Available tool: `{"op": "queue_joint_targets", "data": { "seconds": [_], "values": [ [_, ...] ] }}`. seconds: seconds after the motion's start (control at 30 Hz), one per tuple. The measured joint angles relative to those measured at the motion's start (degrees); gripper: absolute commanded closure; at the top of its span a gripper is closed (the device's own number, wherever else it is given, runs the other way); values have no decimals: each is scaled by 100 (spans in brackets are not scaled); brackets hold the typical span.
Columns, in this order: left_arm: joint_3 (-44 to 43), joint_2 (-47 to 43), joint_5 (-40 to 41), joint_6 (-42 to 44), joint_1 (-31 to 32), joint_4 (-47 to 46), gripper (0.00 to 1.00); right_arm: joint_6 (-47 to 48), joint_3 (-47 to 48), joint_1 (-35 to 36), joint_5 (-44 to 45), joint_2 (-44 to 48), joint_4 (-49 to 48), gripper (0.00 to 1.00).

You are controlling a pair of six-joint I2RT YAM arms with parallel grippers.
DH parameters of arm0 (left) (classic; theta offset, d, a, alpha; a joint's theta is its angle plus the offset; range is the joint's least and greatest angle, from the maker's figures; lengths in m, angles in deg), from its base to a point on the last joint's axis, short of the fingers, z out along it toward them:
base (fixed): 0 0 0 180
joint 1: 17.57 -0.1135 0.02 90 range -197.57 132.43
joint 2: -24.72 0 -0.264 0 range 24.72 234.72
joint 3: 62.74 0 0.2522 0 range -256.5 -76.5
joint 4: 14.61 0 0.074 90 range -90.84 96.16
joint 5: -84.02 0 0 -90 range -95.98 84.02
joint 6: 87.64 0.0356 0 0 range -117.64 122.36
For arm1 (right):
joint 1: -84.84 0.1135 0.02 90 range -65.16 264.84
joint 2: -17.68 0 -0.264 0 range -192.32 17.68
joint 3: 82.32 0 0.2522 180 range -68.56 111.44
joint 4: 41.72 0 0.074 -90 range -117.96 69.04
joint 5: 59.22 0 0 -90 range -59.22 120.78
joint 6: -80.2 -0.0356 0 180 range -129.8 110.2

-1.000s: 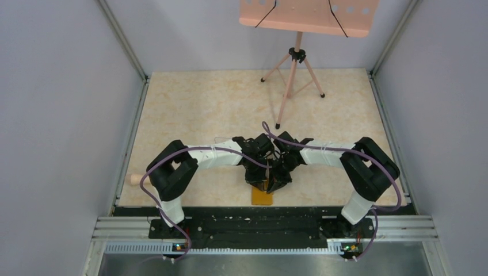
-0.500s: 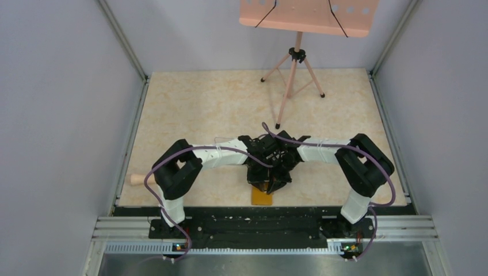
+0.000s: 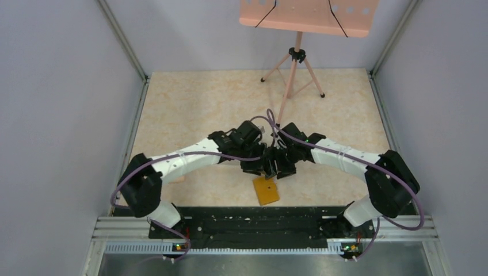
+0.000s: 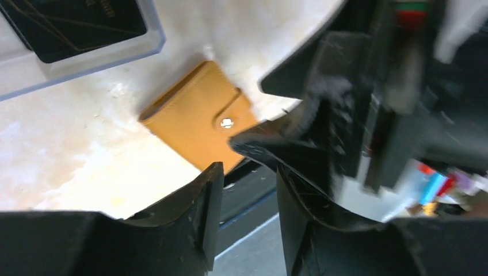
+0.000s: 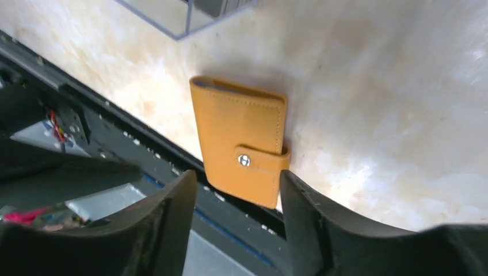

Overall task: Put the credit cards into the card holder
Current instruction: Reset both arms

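The left end effector [image 4: 246, 195] hangs over the counter [image 3: 190, 103], fingers moderately parted with nothing between them. In its wrist view the dark credit cards [image 4: 75, 23] lie in a clear box [image 4: 103, 53] at 11 o'clock from the card holder [image 3: 266, 190]. The holder lies shut, clasp snapped, on the counter's near edge, at 6 o'clock from both arms' tips. The right end effector [image 5: 237, 190] is likewise parted and empty.

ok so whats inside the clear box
In the left wrist view, dark near-black credit cards lie flat inside the clear box. How many there are cannot be told, because they are stacked and the edge of the picture cuts them off. The rest of the box is out of view.
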Motion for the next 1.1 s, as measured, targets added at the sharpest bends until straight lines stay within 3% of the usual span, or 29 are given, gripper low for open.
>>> {"op": "queue_joint_targets", "data": {
  "seconds": [0.03, 0.07, 0.2, 0.27, 0.43, 0.7, 0.9, 1.1],
  "values": [
    [153, -289, -205, -13, -140, -249, 44, -7, 0, -11, 57, 55, 4, 33],
    [291, -483, -378, -39, -245, -442, 24, -9, 2, -39, 111, 111, -11, 29],
    [1150, -1266, -1091, -424, -811, -1561, 2, -46, -52, -326, 111, 457, -149, 11],
    [1502, -1521, -1399, -651, -1126, -2157, 1, -92, -131, -503, 39, 739, -361, 5],
    [2192, -2238, -1797, -1134, -2015, -3346, 1, -131, -621, -1213, -345, 1565, -660, 1],
    [3165, -3864, -1698, -1392, -3681, -3788, 1, -42, -1060, -2518, -372, 2308, -597, 1],
    [3237, -4795, -568, -748, -4393, -3067, 1, 195, -1060, -2758, 522, 2575, -498, 1],
    [3167, -4996, 931, 492, -4402, -2616, 1, 629, -1410, -2767, 2544, 3206, -1139, 9]
  ]
}}
